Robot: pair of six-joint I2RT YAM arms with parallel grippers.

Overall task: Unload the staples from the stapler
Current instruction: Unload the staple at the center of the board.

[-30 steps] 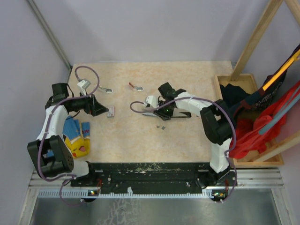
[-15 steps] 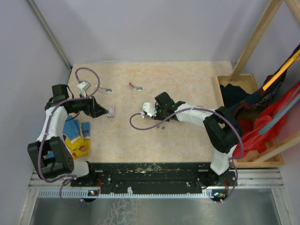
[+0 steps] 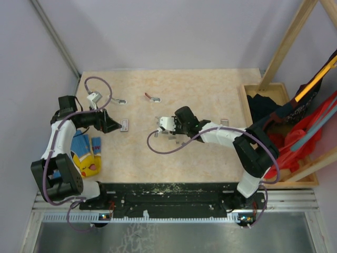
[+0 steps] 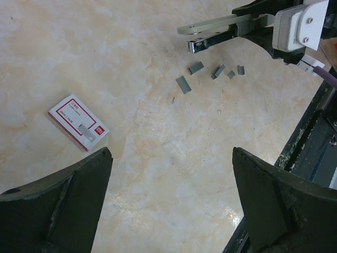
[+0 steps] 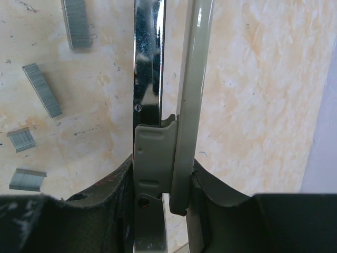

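Mid-table, the right gripper point(image 5: 160, 176) pinches the single stapler point(image 5: 149, 79), its nose just beside the staples point(image 4: 184, 84), five short loose strips lying on the table point(image 4: 137, 174). The left gripper point(image 4: 171, 203), jaws spread wide and holding nothing, hangs near one white-and-red tag point(image 4: 78, 122).

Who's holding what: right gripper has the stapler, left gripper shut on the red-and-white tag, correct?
No. Left wrist view: the left gripper is open and empty, the tag lying on the table. The right gripper does have the stapler.

Slim grey-and-chrome stapler point(image 4: 221, 23), arms slightly parted, beside several short grey staples point(image 4: 183, 84) lying loose.
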